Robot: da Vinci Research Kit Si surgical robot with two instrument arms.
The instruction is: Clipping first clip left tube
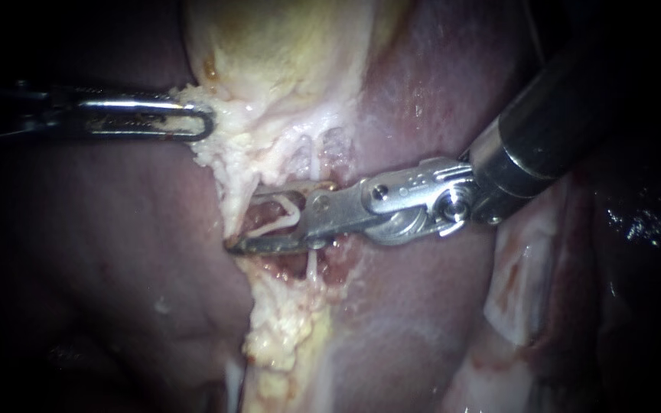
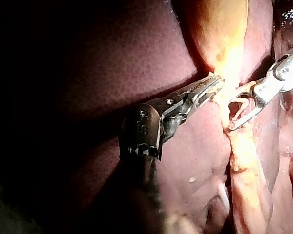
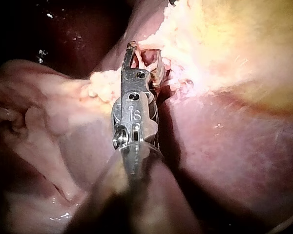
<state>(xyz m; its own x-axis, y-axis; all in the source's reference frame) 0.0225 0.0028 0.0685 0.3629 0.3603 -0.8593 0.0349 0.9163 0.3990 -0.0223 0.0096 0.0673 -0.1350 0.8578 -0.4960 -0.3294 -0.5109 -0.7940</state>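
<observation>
My right instrument point(image 1: 248, 222) comes in from the upper right, and its two slim jaws stand open in the dissected window below the gallbladder point(image 1: 284, 61). A pale V-shaped clip sits open between them, held by the jaws. A pale strand point(image 1: 312, 157) rises just above the upper jaw. My left instrument point(image 1: 196, 124) reaches in from the left, its jaws shut on the ragged pale edge of the gallbladder. The left wrist view shows its jaws point(image 2: 211, 87) on that same edge, with the right instrument point(image 2: 233, 115) open beside it.
Dark red liver point(image 1: 101, 252) lies left of and below the window, and more liver point(image 1: 422, 321) to the right. A strip of yellowish fatty tissue point(image 1: 284, 336) runs down from the window. Pale folded tissue point(image 1: 522, 275) lies under the right shaft.
</observation>
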